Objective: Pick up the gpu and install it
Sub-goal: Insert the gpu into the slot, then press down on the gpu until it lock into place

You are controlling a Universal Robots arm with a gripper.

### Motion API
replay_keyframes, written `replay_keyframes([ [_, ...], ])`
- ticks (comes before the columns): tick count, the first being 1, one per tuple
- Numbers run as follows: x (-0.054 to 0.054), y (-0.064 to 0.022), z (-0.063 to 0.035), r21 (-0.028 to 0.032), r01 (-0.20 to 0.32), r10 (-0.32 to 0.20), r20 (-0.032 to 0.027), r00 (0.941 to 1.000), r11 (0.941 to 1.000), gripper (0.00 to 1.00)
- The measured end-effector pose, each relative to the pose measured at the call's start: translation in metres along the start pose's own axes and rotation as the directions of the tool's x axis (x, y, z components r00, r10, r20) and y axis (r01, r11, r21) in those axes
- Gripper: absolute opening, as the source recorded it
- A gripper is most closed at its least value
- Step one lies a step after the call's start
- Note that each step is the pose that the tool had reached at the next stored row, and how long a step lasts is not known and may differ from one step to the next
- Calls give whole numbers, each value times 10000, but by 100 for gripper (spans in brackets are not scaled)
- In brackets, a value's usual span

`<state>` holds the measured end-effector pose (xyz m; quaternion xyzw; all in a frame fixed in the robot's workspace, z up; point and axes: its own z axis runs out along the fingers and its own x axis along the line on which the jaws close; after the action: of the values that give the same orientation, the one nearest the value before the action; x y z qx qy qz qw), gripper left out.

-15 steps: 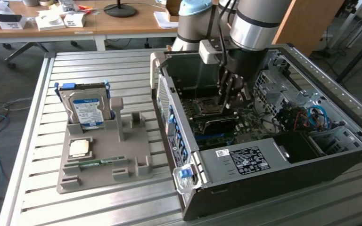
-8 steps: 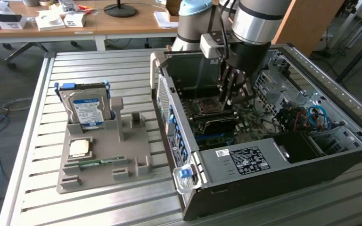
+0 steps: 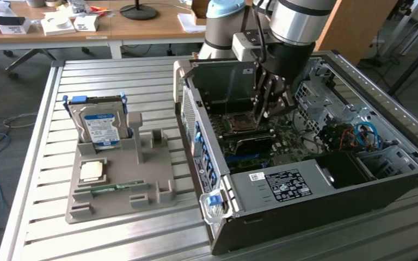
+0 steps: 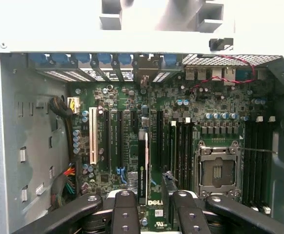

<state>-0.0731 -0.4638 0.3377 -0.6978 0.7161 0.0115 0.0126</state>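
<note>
The gpu [image 4: 142, 165] stands edge-on over the motherboard [image 4: 181, 107], a thin dark card seen from its narrow side, lined up with one of the long black expansion slots [image 4: 159, 141] and reaching straight out ahead of the gripper [image 4: 151, 207]. The gripper's two black fingers [image 4: 126, 209] are part open at the near end of the card, one on each side of it, so it is not gripping the gpu yet. Whether the card's edge is already seated in a slot I cannot tell.

Just to one side of the card sits a white slot [image 4: 92, 141]; on the other side, a little further from the gripper, is the open processor socket [image 4: 216, 170] with its metal frame. Beyond the card's far end runs a row of blue clips [image 4: 98, 58] along the rear wall of the case.

From where I stand, the arm [image 3: 296, 32] comes down into the open computer case [image 3: 303, 157], with the gripper [image 3: 273, 106] deep inside it. Well apart from the gripper, toward the exterior view's left, a grey holder tray [image 3: 118, 190] rests on the slatted metal table [image 3: 42, 163]. It carries an upright hard drive with a blue label [image 3: 100, 125] and a small green memory stick [image 3: 111, 188].
</note>
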Motion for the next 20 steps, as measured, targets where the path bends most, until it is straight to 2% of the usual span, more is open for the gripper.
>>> replay_keyframes([
  [3,-1,0,-36,0,0,0,-1,10000,10000,33],
  [18,-1,0,-37,0,0,0,-1,10000,10000,33],
  [19,-1,0,-36,0,0,0,0,10000,10000,32],
  [20,-1,0,-37,0,0,0,-1,10000,10000,26],
])
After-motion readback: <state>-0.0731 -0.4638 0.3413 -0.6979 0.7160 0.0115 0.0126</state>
